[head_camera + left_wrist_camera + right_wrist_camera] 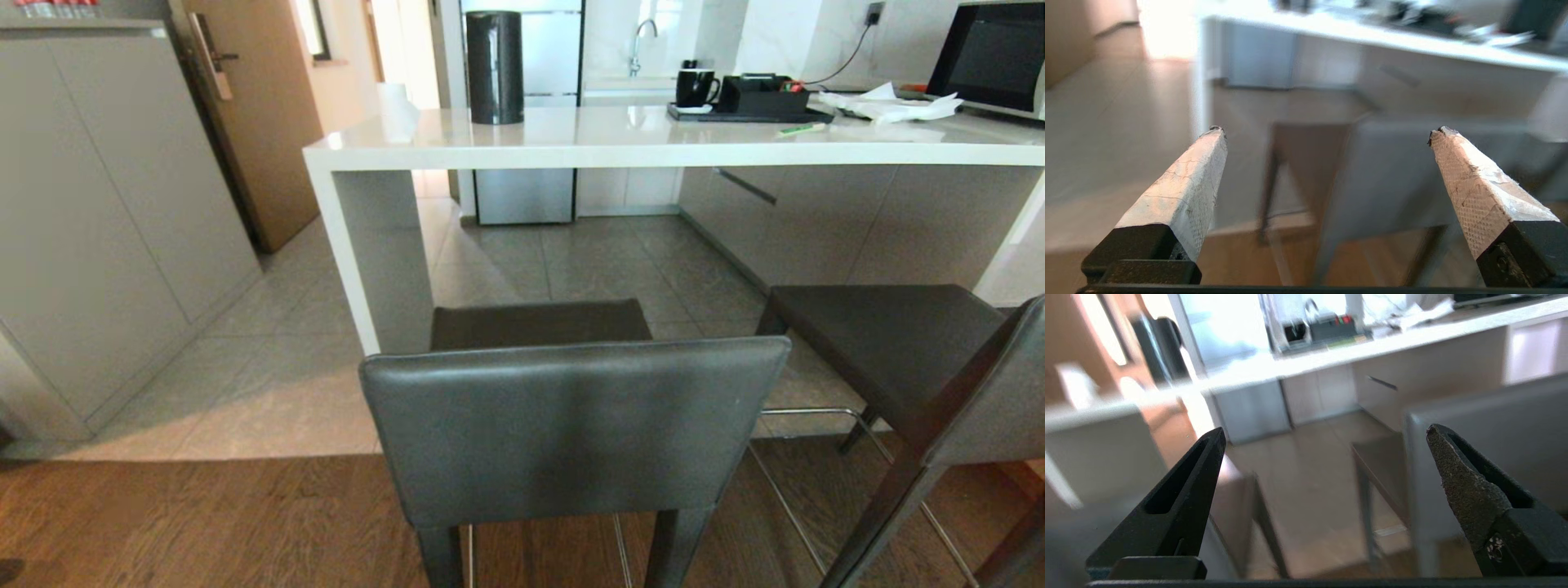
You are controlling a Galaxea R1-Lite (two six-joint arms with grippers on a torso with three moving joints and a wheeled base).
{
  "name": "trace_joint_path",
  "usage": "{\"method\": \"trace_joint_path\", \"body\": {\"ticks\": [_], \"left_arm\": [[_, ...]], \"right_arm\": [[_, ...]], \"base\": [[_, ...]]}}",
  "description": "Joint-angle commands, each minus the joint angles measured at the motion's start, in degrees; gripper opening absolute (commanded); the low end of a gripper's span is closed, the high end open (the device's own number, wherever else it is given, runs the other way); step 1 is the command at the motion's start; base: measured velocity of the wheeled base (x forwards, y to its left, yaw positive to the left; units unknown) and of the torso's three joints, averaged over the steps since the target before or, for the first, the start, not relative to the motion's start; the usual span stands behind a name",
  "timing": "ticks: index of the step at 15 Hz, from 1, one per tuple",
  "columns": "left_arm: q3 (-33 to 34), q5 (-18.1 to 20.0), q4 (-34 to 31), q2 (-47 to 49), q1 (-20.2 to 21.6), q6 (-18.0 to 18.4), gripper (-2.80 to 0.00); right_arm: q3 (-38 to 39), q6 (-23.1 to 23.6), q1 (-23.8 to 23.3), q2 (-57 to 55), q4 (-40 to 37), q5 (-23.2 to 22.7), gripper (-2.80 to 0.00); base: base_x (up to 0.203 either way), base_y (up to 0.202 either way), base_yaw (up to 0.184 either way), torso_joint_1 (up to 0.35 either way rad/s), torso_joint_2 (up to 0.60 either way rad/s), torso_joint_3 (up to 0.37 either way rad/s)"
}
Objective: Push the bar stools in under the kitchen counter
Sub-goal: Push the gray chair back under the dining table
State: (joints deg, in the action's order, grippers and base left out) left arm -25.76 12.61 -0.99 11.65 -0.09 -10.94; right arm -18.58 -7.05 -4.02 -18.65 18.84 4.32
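Two stools stand before one counter: the nearer stool (571, 425) with its backrest toward the camera, and a second stool (898, 343) at the right. On the counter (571, 139) sit one tall black cylinder (495, 67), one black mug (695, 86), one black tray (747, 115) holding one black box (763, 94), one green pen (801, 129) and one microwave (992, 57). Behind it there is one tap (641, 41). One wooden door (245, 114) shows at the left

Left pincer (1327, 130) gapes wide before a blurred stool (1372, 175).
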Motion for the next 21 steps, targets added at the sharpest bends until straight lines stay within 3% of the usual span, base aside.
{"method": "trace_joint_path", "body": {"ticks": [1,2,5,7,10,12,14,16,18,21], "left_arm": [[4.34,-3.07,-0.09,-3.83,0.69,2.36,0.0],[6.52,-5.01,-0.18,-5.61,0.58,3.41,0.0],[12.71,-5.86,-0.43,-9.79,0.39,4.3,0.0],[16.14,-6.39,-0.24,-10.42,0.35,5.56,0.0],[21.43,-6.39,0.03,-10.99,0.35,8.95,0.0],[24.24,-6.74,2.54,-11.46,0.19,9.48,0.0],[25.14,-8.6,3.8,-11.47,0.17,9.33,0.0],[25.14,-8.74,3.87,-11.47,0.17,9.08,0.0],[25.14,-8.74,3.8,-11.47,0.17,8.66,0.0],[25.14,-8.83,3.8,-11.47,0.17,7.96,0.0]], "right_arm": [[3.63,1.73,-0.01,2.71,0.98,0.06,0.0],[4.54,2.22,0.01,2.74,1.31,-0.13,0.0],[11.27,4.65,0.05,2.74,2.54,-3.62,0.0],[17.75,6.97,0.06,2.74,7.28,-6.32,0.0],[18.59,8.69,0.07,2.74,9.39,-14.42,0.0],[18.57,9.09,0.07,2.74,9.17,-11.69,0.0],[17.13,9.87,0.97,3.21,9.05,-11.93,0.0],[10.99,9.74,5.9,3.97,3.28,-13.65,0.0],[6.19,10.19,5.99,6.13,-6.96,-15.24,0.0],[8.74,12.91,4.62,17.23,-14.1,-15.2,0.0]], "base": [[0.0,0.0,0.0,0.0,0.0,0.0],[0.0,0.0,0.0,0.0,0.0,0.0],[0.0,0.0,0.0,0.0,0.0,0.0],[0.0,0.0,0.0,0.0,0.0,0.0],[0.0,0.0,0.0,0.0,0.0,0.0],[0.0,0.0,0.0,0.0,0.0,0.0],[0.0,0.0,0.0,0.0,0.0,0.0],[0.0,0.0,0.0,0.0,0.0,0.0],[0.0,0.0,0.0,0.0,0.0,0.0],[0.0,0.0,0.0,0.0,0.0,0.0]]}}
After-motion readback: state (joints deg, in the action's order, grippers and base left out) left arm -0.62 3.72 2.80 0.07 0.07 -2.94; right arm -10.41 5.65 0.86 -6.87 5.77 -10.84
